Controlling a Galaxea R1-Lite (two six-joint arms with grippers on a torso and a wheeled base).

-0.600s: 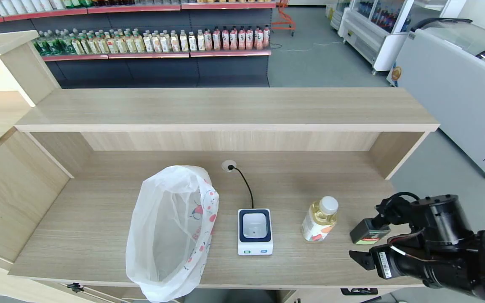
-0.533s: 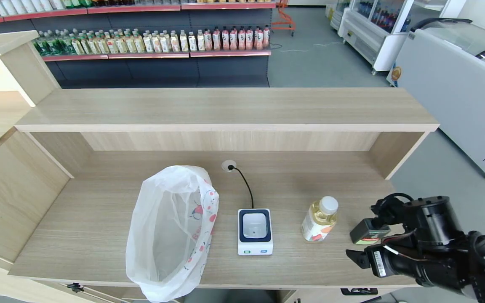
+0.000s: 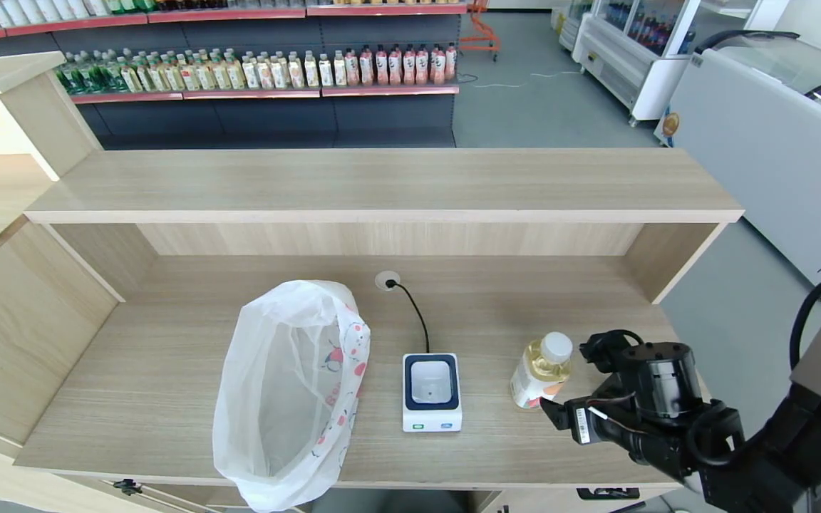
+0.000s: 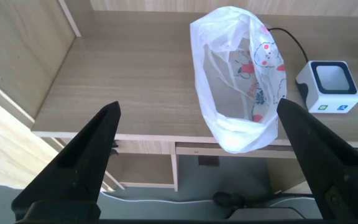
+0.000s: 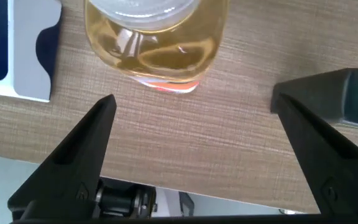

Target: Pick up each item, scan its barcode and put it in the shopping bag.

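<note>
On the counter (image 3: 168, 370), left to right: white bag (image 3: 289, 385), standing open; scanner (image 3: 432, 392), cabled to the back; bottle (image 3: 542, 370) of yellow liquid, upright, white cap, near the scanner's right side. Right gripper (image 5: 192, 98): jaws spread wide, empty, tips just short of the bottle, not touching it. Left gripper (image 4: 197, 104): jaws spread wide, empty, held out in front of the counter, facing the bag.

A light wood counter (image 3: 168, 399) with a raised ledge (image 3: 382, 182) faces store shelves (image 3: 261, 71) of bottled drinks, grey floor (image 3: 539, 107), white freezers (image 3: 774, 135).
</note>
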